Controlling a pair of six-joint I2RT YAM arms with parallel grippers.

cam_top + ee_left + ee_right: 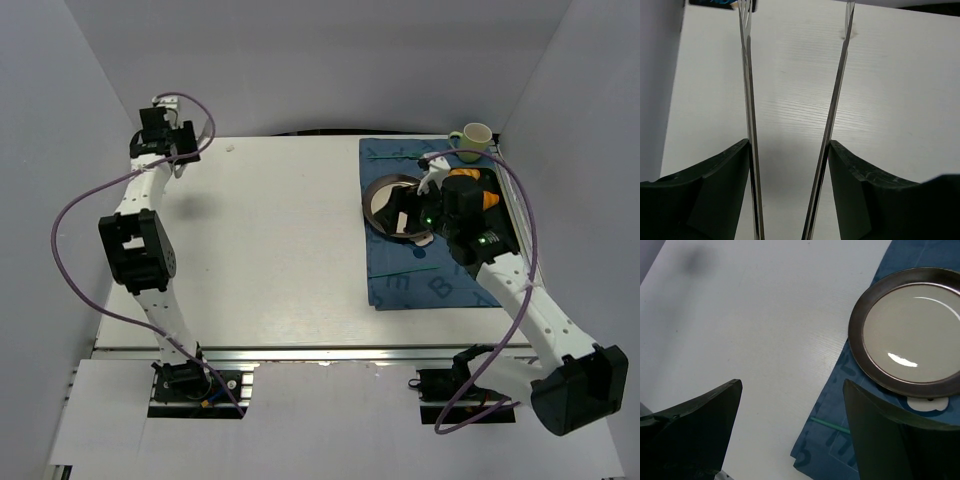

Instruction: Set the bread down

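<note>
Bread [463, 173] off the plate [856, 325], both arms empty.
The left gripper [796, 30] hangs released over the table's [280, 230] far left corner. The right gripper [792, 385], also released, hangs over the plate's left edge on the blue mat [830, 445]. The bread, mostly hidden by that arm, shows near the mat's far right corner.

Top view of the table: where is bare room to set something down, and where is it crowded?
Free: the white table between the left arm and the blue mat; the mat's near strip; the inside of the plate. Crowded: the far right corner, where the right arm, the cup and orange items sit.
</note>
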